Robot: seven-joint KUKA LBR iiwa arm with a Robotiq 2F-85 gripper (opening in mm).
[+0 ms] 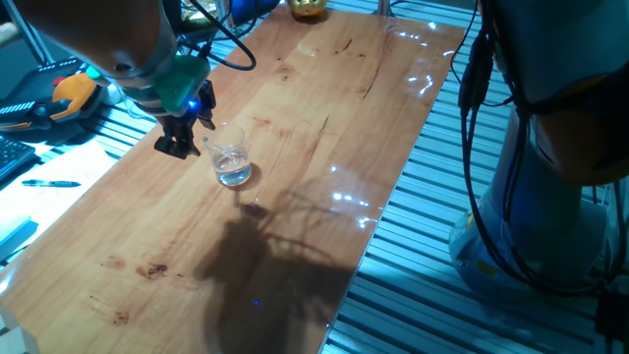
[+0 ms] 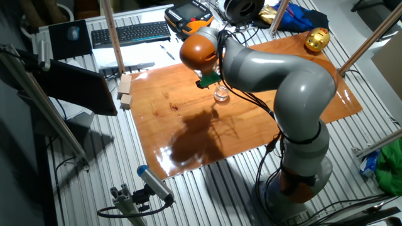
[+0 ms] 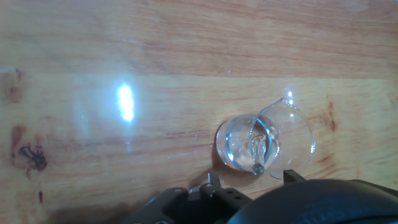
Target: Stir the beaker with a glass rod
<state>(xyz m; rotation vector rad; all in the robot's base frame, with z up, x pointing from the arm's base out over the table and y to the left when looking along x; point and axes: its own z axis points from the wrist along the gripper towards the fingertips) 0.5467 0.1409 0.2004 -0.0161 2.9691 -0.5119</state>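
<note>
Arm: I see the grey KUKA arm [image 2: 295,94] rising from its base at the near right of the other fixed view, folding over at the elbow and reaching back across the wooden table [image 2: 188,125]; the orange wrist joint [image 2: 200,51] sits high, with the hand pointing down at the board
Table: a long reddish plank on a slatted metal bench, glare streaks on it, and the arm's shadow [image 1: 275,256] spread dark on the wood nearer the camera than the beaker
Gripper: the gripper [image 1: 180,141] hangs low over the table at its left edge in one fixed view, just beside the beaker, black fingers downward under a green-lit wrist; the fingers are parted, and they hold nothing
Beaker: the beaker [image 1: 232,162] stands upright on the wood, to the right of the gripper in one fixed view, with a little clear liquid in the bottom; in the hand view I look almost straight down into it [image 3: 264,146] just above the hand's dark housing
Glass rod: the glass rod [image 3: 256,152] shows faintly in the hand view as a thin clear stick inside the beaker, its tip near the rim closest to the hand; in one fixed view I can just make it out
</note>
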